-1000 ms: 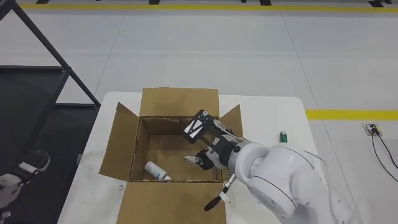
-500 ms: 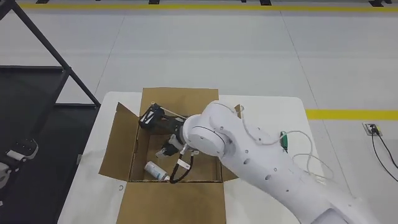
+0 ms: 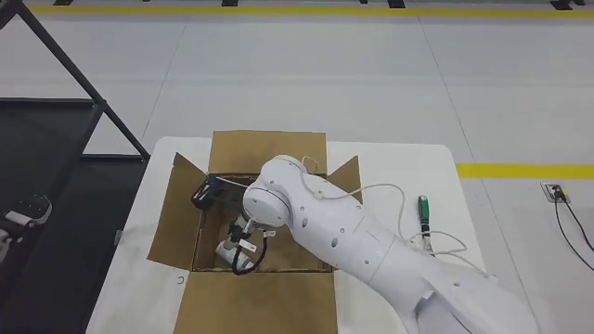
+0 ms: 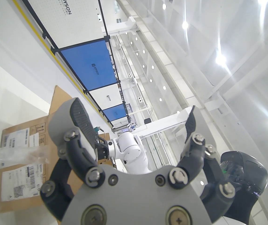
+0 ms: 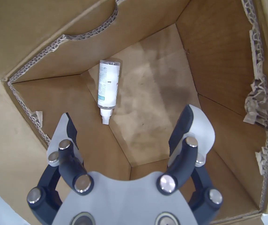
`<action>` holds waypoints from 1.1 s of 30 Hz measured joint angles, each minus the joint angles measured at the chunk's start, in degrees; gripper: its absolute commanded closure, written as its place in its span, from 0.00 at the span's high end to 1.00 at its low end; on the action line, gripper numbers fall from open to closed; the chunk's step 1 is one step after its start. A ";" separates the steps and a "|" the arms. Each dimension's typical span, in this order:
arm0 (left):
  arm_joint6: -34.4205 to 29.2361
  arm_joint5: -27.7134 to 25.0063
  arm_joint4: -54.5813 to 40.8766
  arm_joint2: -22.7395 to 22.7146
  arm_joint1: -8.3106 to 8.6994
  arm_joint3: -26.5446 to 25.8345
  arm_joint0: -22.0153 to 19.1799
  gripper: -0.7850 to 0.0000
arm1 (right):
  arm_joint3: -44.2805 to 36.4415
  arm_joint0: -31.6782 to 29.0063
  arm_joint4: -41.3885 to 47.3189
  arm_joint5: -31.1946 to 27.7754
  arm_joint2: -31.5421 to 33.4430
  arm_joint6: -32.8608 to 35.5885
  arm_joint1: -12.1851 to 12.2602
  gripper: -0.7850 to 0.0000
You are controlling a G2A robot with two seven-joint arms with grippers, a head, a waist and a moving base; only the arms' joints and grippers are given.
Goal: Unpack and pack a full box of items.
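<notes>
An open cardboard box [image 3: 269, 151] stands on the white table [image 3: 399, 172]. Inside it, a white spray bottle [image 5: 107, 85] lies on its side on the box floor, close to a corner; in the top view the bottle [image 3: 224, 253] is partly covered by the arm. My right gripper [image 5: 127, 113] hangs open just above the bottle's nozzle end, inside the box's left half [image 3: 239, 241], holding nothing. My left gripper [image 4: 134, 106] is open and empty, pointing up toward the ceiling, off the table's left side [image 3: 26, 211].
A small green object [image 3: 423, 206] lies on the table to the right of the box. The box flaps are spread outward on all sides, and one inner wall has a torn edge [image 5: 255, 94]. A black frame [image 3: 83, 102] stands left of the table.
My right arm has swung from the right side of the box across to its left side, bringing the open gripper over the bottle. The left gripper drifted slightly at the left edge.
</notes>
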 measured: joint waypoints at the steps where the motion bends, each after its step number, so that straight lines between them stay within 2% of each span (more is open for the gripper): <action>1: 0.00 0.00 -0.01 0.00 0.00 0.00 0.00 1.00 | -0.04 -0.03 0.01 0.00 0.01 -0.02 0.02 1.00; 7: 0.02 0.01 0.01 0.03 -0.01 -0.04 0.03 1.00 | -0.08 -0.09 0.01 -0.04 0.03 -0.09 0.03 1.00; 13: 1.14 -1.12 2.45 2.53 -0.24 -3.21 2.44 1.00 | 3.50 -2.34 -2.21 -3.95 -0.37 -5.19 -0.42 1.00; 18: 3.00 -3.01 3.36 4.11 -0.70 -6.33 5.42 1.00 | 10.60 -2.98 -3.35 -7.19 -1.52 -8.90 -2.54 1.00; 24: 6.73 -4.39 4.16 5.60 -1.22 -9.34 8.05 1.00 | 18.66 -2.83 -3.23 -14.94 -2.20 -11.77 -5.11 1.00; 33: 11.71 -5.66 6.00 7.67 -1.75 -11.96 9.78 1.00 | 25.04 -4.25 -6.03 -19.37 -3.83 -15.93 -8.67 1.00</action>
